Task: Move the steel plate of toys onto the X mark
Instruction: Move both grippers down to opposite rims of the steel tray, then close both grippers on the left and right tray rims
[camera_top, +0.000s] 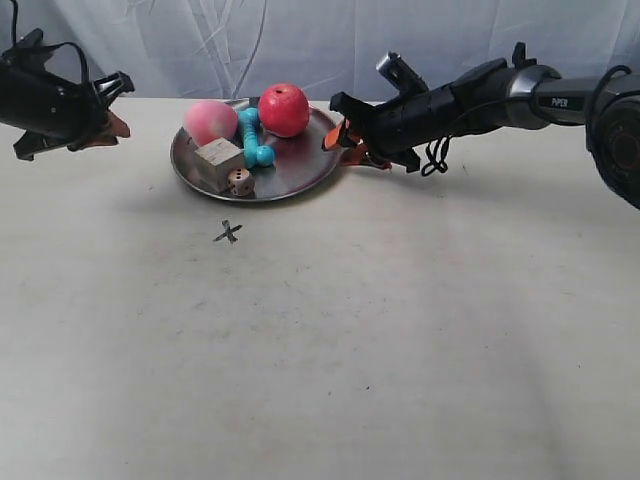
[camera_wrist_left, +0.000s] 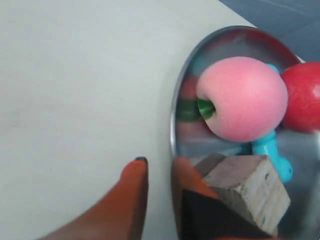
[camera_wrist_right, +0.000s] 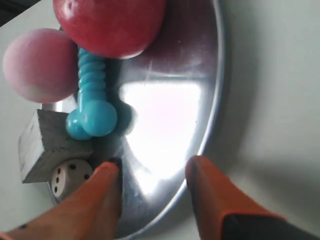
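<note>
The steel plate of toys stands just behind the X mark, apart from it.
Pale, scuffed bench in front; right end effector wide across the plate rim, left end effector narrow, holding nothing; white curtain behind.

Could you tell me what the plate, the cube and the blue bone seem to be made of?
The plate looks like polished metal, probably steel: silver-grey, with mirror-like glare and coloured reflections. The cube looks like unfinished pale wood: matt, with layered grain lines on its side. The bone looks like smooth moulded plastic or rubber: uniform teal with a soft sheen.
</note>
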